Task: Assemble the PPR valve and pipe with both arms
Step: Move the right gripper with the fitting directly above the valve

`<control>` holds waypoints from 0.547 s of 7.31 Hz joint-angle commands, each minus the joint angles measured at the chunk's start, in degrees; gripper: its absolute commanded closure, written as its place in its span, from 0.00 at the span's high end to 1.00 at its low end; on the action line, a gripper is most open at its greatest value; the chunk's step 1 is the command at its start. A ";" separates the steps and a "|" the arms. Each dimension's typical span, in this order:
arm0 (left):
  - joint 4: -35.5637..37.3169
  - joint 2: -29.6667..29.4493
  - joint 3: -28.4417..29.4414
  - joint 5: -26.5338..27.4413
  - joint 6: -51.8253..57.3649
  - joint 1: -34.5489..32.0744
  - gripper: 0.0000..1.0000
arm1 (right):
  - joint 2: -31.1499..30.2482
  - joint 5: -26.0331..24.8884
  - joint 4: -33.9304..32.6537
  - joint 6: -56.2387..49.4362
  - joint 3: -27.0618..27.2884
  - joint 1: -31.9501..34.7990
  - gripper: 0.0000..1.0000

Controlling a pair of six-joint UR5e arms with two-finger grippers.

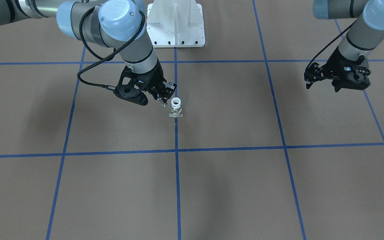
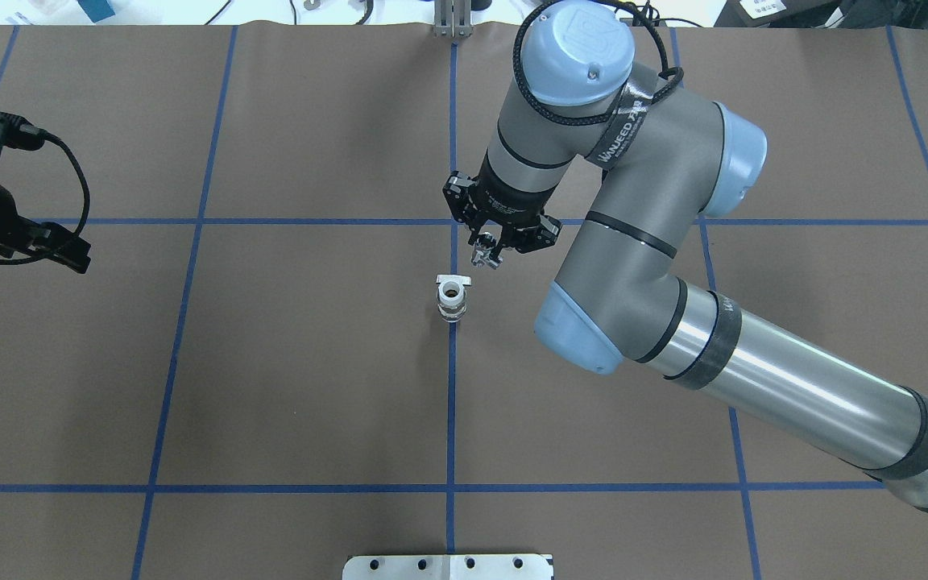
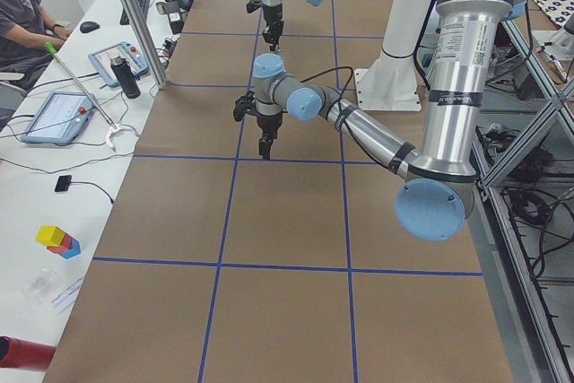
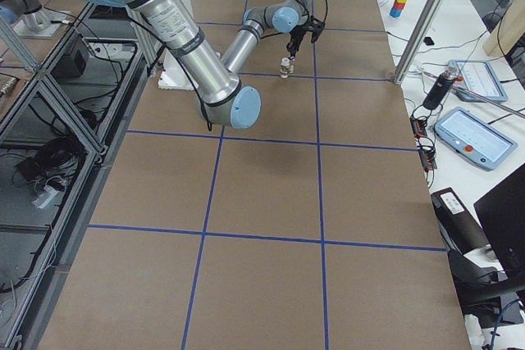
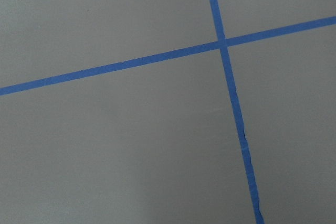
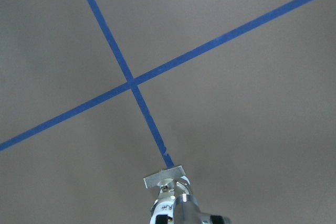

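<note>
Valve (image 2: 451, 299) upright on tape line (image 2: 451, 403) beside right fingers (image 2: 480, 256); left fingers (image 2: 68, 248) apart; spreads unclear.

Robot lab: teach pendants (image 4: 474, 137), taped table (image 4: 262, 194)

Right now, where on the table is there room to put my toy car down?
The whole row of taped squares on the table farthest from the white pedestal is bare. So is the square between the valve and the left gripper. It is crowded only at the middle, where the right gripper hangs close beside the valve.
</note>
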 commanded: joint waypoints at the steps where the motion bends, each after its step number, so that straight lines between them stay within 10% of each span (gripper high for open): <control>1: 0.00 -0.17 0.01 0.00 -0.28 0.09 0.99 | 1.70 -1.18 0.15 1.77 -1.70 -1.84 0.00; 4: 0.09 -0.26 0.01 0.00 -0.29 0.17 0.99 | 2.41 -1.80 0.33 1.78 -3.21 -2.73 0.00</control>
